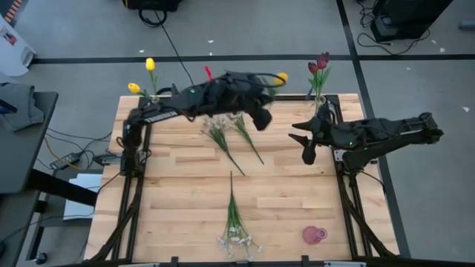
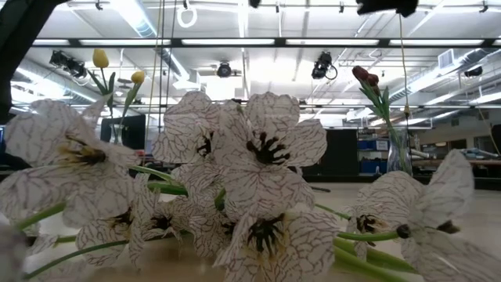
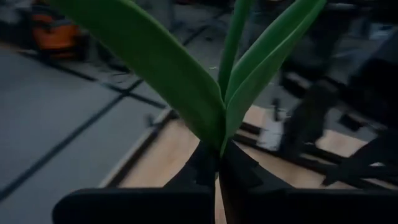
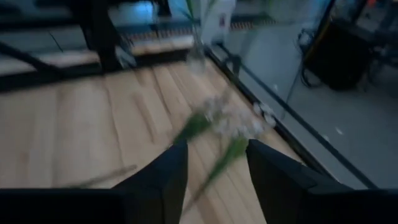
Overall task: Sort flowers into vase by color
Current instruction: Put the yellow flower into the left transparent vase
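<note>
My left gripper (image 1: pixel 265 89) is raised over the table's far edge, shut on a yellow tulip (image 1: pixel 281 77) whose green leaves (image 3: pixel 186 81) fill the left wrist view. Two yellow tulips (image 1: pixel 150 65) stand in a vase at the far left corner. Dark red tulips (image 1: pixel 320 65) stand in a glass vase (image 2: pixel 398 149) at the far right corner. Two whitish sprays (image 1: pixel 231 135) lie flat on the table's far middle. A third spray (image 1: pixel 236 222) lies near the near edge, and its blossoms (image 2: pixel 258 157) fill the low view. My right gripper (image 1: pixel 305 141) hovers open at the right, its fingers on either side of a spray (image 4: pixel 227 124) lying farther ahead. My left gripper pinches the yellow tulip's stem (image 3: pixel 222 149) between its two fingers (image 3: pixel 202 171), just below where the leaves branch off. The leaves and flower head stand out beyond the fingertips, toward the far right. The tulip is lifted clear of the table.
A small pink vase (image 1: pixel 314 235) lies on the table near the near right corner. A black frame rail (image 1: pixel 341 159) runs along the right edge under my right arm. Bare wood (image 1: pixel 178 200) lies between the sprays and the near left corner.
</note>
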`<state>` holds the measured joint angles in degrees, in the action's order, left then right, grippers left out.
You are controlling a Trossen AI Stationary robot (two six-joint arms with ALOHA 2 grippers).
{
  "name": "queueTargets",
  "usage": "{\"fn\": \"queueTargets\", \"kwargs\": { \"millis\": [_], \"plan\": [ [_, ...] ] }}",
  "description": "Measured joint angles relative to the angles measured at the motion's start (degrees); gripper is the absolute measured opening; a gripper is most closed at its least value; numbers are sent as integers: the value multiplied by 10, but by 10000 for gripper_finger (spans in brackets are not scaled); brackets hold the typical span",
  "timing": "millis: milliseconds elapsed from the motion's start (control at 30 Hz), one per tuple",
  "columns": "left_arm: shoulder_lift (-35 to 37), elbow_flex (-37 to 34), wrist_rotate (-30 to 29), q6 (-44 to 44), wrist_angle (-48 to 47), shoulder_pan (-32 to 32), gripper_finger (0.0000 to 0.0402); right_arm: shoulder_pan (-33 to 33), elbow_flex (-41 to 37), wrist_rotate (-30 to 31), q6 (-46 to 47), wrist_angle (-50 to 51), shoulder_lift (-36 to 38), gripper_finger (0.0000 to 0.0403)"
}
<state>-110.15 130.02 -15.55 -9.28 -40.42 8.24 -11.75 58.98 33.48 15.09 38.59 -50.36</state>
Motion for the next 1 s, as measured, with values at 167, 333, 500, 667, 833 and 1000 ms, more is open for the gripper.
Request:
{"fn": "queueTargets", "kwargs": {
  "millis": [167, 333, 500, 667, 833, 1000],
  "plan": [
    [59, 1, -127, -2, -69, 14, 6, 0, 0, -1, 47, 76, 17, 197],
    [119, 1, -291, -54, -168, 18, 6, 0, 0, 0, 74, 115, 36, 198],
    [173, 1, -440, -193, -308, 18, 6, 0, 0, 5, 85, 121, 51, 197],
    [194, 1, -554, -347, -441, 18, 6, 0, 0, 10, 98, 121, 61, 197],
    [193, -18, -556, -371, -486, 21, 6, 0, 0, 10, 90, 121, 65, 197],
    [210, -80, -505, -353, -417, 9, 5, 0, 0, 4, 88, 121, 67, 197]
  ]
}}
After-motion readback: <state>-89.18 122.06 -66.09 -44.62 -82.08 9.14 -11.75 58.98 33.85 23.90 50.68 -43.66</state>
